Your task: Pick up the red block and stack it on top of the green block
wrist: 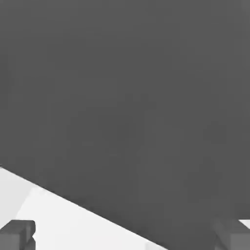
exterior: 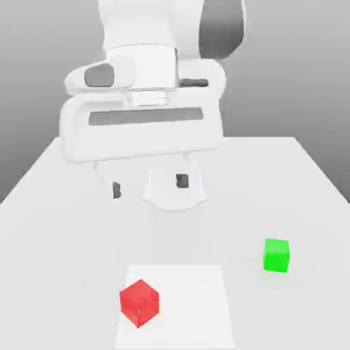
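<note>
Fingers (exterior: 149,186) spread wide, red block (exterior: 139,302) and green block (exterior: 276,255) apart on table (exterior: 55,239)

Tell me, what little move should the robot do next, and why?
Probably swing the tool out and down toward the red block. The tool is open, holds nothing and hangs back near the arm's base, well away from both blocks. The red block sits alone on the pale square, apart from the green block, so it must be grabbed first.

no readable text, no labels, no brand marks, no numbers, no signs on any surface, all faces plain
</note>
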Controlling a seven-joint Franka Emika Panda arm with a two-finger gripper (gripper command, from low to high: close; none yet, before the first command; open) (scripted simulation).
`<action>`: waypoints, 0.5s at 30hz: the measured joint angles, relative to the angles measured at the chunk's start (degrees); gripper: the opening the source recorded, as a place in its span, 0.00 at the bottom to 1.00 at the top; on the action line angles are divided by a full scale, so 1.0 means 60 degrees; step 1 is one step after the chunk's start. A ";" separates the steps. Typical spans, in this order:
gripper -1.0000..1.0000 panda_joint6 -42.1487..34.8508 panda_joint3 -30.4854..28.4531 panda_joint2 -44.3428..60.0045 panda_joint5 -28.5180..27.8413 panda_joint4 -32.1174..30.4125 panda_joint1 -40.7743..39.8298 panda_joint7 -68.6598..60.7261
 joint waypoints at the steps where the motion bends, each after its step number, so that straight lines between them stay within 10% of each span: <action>1: 0.50 0.0168 -0.0068 0.0348 0.0052 -0.0124 0.0020 -0.0386; 12: 0.50 0.2503 0.0618 0.4126 0.1059 -0.0688 -0.0821 -0.3455; 13: 0.00 0.2760 0.0807 0.4438 0.1243 -0.0641 -0.0970 -0.3596; 15: 0.00 0.2757 0.0808 0.4438 0.1242 -0.0641 -0.0971 -0.3595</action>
